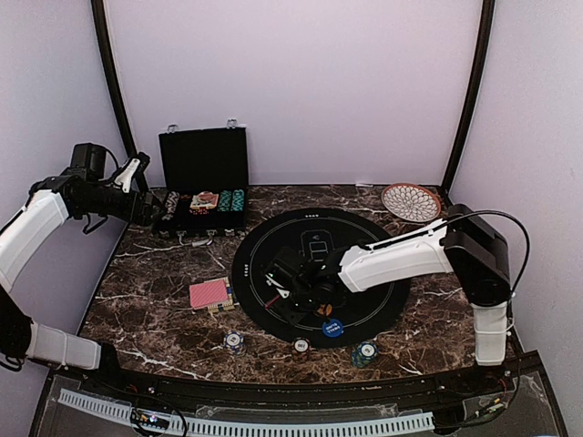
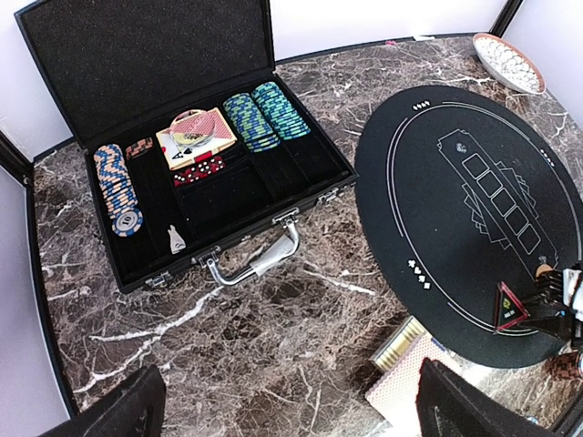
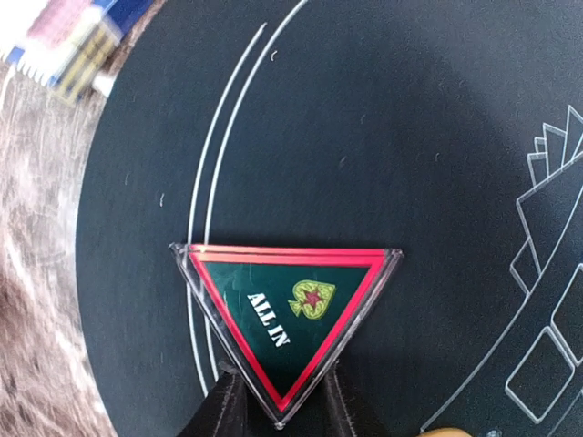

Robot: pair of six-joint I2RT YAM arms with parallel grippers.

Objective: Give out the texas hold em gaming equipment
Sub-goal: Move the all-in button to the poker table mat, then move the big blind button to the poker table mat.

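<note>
A clear triangular "ALL IN" marker (image 3: 290, 309) with a red rim lies on the round black felt mat (image 3: 364, 137). My right gripper (image 3: 278, 401) has a finger pressed against each side of its lower tip; the marker (image 2: 508, 308) also shows at the mat's near left. Beside that gripper (image 1: 287, 287) lie an orange disc (image 1: 323, 311) and a blue disc (image 1: 332, 328). A pink-backed card deck (image 1: 211, 293) rests on the marble left of the mat. Three small chip stacks (image 1: 234, 341) stand along the front edge. My left gripper (image 2: 291, 405) hangs wide open and empty, high over the marble.
The open black chip case (image 2: 182, 164) at the back left holds chip rows, cards and dice. A patterned plate (image 1: 410, 201) sits at the back right. Black frame posts (image 1: 114, 82) rise at the table's back corners.
</note>
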